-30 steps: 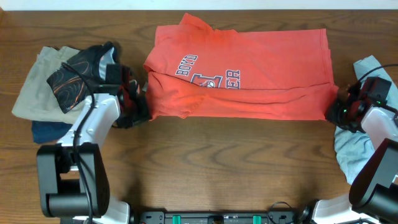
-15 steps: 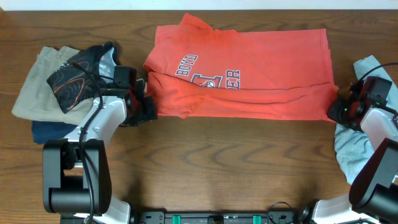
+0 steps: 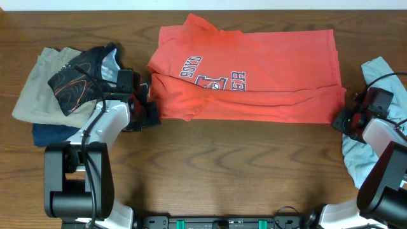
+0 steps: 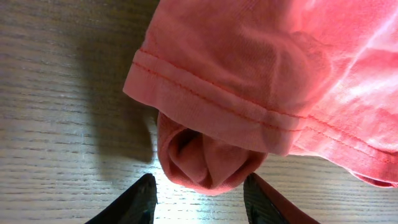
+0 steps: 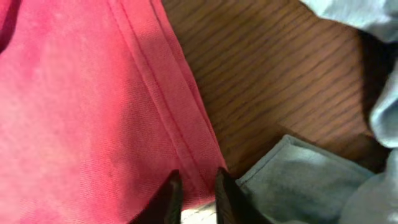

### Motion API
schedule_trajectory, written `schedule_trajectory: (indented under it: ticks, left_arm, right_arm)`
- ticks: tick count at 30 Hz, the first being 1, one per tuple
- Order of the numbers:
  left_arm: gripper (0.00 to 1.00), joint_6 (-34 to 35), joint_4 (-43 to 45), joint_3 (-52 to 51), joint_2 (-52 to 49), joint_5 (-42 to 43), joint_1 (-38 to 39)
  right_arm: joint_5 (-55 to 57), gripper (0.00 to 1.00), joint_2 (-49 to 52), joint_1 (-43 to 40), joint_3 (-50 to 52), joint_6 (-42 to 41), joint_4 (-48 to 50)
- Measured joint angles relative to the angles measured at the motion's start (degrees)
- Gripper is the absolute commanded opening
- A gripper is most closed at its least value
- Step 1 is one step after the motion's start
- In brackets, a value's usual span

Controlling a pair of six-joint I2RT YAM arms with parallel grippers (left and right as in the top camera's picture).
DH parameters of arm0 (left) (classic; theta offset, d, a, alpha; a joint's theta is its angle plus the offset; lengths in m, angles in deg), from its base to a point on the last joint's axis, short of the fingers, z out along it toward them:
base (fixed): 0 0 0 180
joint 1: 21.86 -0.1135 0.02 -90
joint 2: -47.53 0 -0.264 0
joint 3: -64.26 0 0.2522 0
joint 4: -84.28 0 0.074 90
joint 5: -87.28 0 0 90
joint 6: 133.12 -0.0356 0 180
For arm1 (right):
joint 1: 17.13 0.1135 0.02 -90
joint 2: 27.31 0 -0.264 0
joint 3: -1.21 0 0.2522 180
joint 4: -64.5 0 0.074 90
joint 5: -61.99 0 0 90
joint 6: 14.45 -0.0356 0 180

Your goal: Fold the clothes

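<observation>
Cotton jersey by the look, thin and limp: the orange T-shirt (image 3: 254,83) lies spread across the far middle of the table (image 3: 222,178) and should sag unless taken by its stitched edges. Its rolled sleeve cuff (image 4: 205,162) sits between the spread fingers of the left gripper (image 4: 199,183), unpinched. On the right gripper (image 5: 196,186) the fingers stand nearly together at the side hem; whether they nip it I cannot tell. A pale blue garment (image 5: 298,174) lies just beside.
</observation>
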Motion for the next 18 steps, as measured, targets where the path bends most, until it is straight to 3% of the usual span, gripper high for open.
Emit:
schedule_trajectory:
  ticks: [1,6,9,11,18]
  left_arm:
    - [0.47,0.00,0.00,0.00,0.00,-0.07,0.00]
    - [0.48,0.00,0.31,0.00,0.00,-0.66,0.00]
    - [0.24,0.11,0.57,0.00,0.00,-0.72,0.00]
    - [0.14,0.00,0.81,0.00,0.00,-0.83,0.00]
    - [0.06,-0.13,1.09,0.00,0.00,-0.87,0.00]
  right_arm:
    - [0.20,0.01,-0.07,-0.02,0.11,0.04,0.15]
    - [1.03,0.01,-0.15,0.00,0.28,-0.04,0.33]
    - [1.03,0.01,-0.15,0.00,0.33,-0.04,0.39]
    - [1.03,0.01,-0.15,0.00,0.33,-0.04,0.42]
    - [1.05,0.01,-0.17,0.00,0.33,-0.04,0.37]
